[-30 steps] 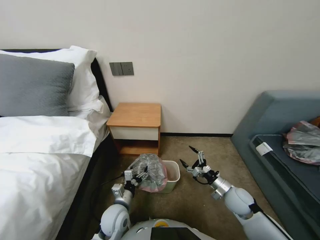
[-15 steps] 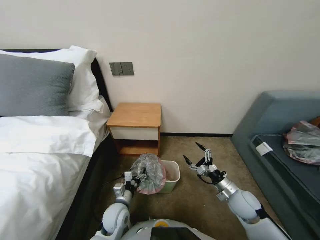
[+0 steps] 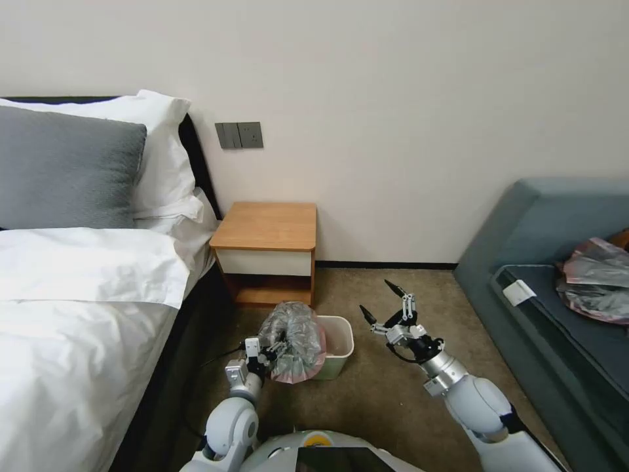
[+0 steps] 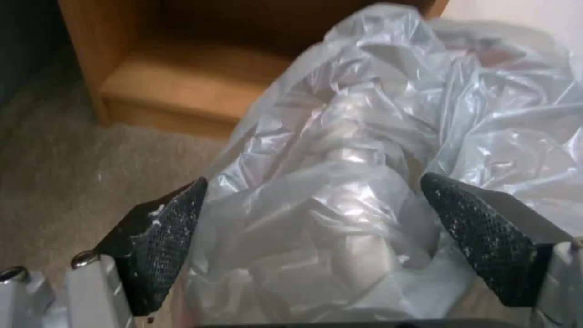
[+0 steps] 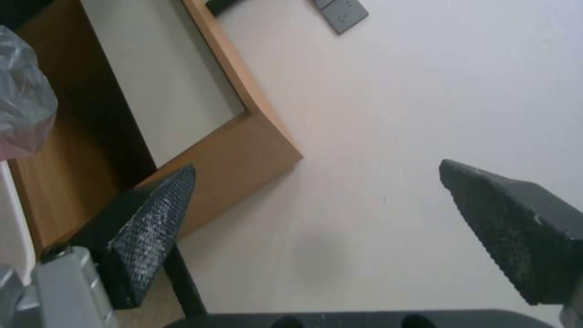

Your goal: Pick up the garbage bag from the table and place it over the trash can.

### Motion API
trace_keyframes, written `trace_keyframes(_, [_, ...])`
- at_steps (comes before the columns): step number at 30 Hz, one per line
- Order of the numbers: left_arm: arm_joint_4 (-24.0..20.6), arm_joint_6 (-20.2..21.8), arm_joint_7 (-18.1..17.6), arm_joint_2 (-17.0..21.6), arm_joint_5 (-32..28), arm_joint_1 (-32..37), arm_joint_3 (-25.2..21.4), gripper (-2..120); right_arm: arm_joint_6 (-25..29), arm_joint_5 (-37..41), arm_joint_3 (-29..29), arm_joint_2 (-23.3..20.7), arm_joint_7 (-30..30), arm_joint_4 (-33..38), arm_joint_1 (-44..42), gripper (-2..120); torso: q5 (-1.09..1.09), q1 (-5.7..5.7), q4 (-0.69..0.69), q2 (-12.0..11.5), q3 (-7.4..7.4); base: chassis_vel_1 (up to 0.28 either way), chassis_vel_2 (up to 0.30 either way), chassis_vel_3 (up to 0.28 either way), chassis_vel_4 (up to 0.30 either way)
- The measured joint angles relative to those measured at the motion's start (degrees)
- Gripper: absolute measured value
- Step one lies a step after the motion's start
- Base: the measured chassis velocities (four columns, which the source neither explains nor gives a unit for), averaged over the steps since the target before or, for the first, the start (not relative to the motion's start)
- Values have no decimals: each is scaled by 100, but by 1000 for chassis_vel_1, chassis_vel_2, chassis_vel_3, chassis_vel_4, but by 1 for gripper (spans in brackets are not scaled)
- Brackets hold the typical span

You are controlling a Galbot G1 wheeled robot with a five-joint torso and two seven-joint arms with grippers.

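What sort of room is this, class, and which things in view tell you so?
Most likely a hotel bedroom: a bed with white linen and pillows, a wooden nightstand beside it, and a grey sofa opposite.

The bag is translucent grey and shiny, with a pinkish-red rim at its near edge. The bin is cream above and pale green below. The table has a light-brown top and sides and a white drawer front. Both grippers' fingers are black with a fine mesh texture on silver-grey mounts. On the left, the bed is white, with a grey pillow at its far end. On the right, the sofa is blue-grey and carries a grey-and-pink heap. The carpet is brown-beige and the wall off-white.
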Motion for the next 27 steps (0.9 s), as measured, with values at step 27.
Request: trace_keyframes(27, [-302,576,-339,-98,207,-76,-22,93,78,-36,-24,95,-12,-58,12,100,0,0,0,0,0,0,0,0,0])
